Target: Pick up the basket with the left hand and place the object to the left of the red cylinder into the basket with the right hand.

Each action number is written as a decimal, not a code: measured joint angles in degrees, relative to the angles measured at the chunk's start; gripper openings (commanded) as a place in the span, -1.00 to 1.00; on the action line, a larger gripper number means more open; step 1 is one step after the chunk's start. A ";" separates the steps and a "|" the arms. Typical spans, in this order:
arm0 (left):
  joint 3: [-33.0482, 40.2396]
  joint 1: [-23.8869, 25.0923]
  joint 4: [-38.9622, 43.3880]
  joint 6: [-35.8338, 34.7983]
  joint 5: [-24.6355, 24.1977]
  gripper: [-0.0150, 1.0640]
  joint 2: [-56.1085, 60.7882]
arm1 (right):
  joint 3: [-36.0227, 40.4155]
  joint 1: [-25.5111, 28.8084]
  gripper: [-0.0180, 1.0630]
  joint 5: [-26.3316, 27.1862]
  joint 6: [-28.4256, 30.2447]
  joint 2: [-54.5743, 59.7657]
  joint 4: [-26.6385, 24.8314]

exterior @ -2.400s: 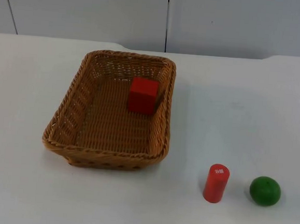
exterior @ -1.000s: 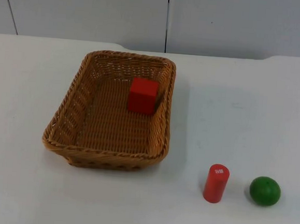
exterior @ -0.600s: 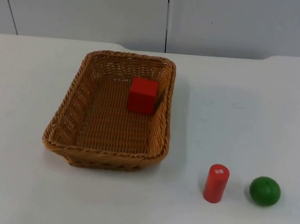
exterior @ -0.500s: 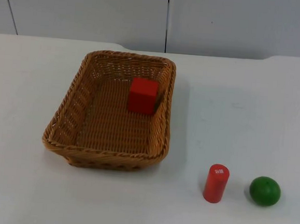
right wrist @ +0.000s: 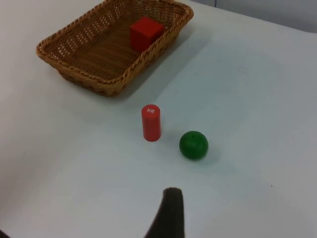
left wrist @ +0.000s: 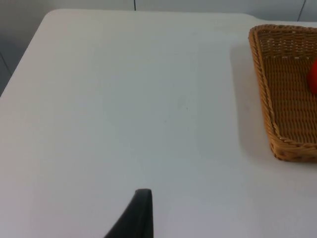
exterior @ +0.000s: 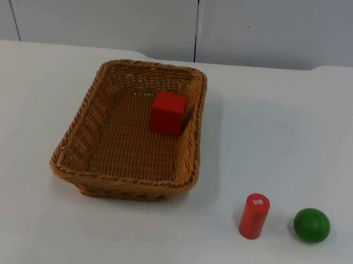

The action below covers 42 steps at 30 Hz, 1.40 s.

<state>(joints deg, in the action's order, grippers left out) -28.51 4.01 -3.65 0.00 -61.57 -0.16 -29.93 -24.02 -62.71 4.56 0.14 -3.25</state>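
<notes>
The brown woven wicker basket sits flat on the white table top, its long sides running away from the camera, and the red wooden cube already lies inside it, close against the right-hand wall near the far end. That cube is the only object besides the basket to the left of the upright red cylinder, so by this layout the placing appears done — though nothing holds the basket, and it rests on the table rather than in a grip. The green ball stands just beside the cylinder on its right, apart from it, and is not part of the job.

The left gripper hangs over bare table well to the left of the basket, whose near left rim is the part closest to it; one black fingertip is seen, so whether its fingers are apart or together cannot be told. It seems to be waiting — lifting the basket would first need a reach across to that rim.

The right gripper hovers on the near side of the cylinder and ball, with the basket and cube well beyond them. Its opening likewise cannot be told.
</notes>
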 measured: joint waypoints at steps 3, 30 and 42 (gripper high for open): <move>0.00 0.00 0.00 0.00 0.00 0.97 0.00 | 0.00 0.00 0.46 0.00 0.00 0.00 0.00; 0.00 0.00 2.73 0.00 0.00 0.97 0.00 | 0.00 0.00 0.98 0.00 -4.56 0.00 4.20; 0.00 0.00 3.65 0.00 0.00 0.97 0.00 | 0.00 0.00 0.98 0.12 -4.56 0.00 4.10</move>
<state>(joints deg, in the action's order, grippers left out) -28.51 4.01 0.00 0.00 -61.57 -0.16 -29.93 -24.02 -62.59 0.00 0.14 0.84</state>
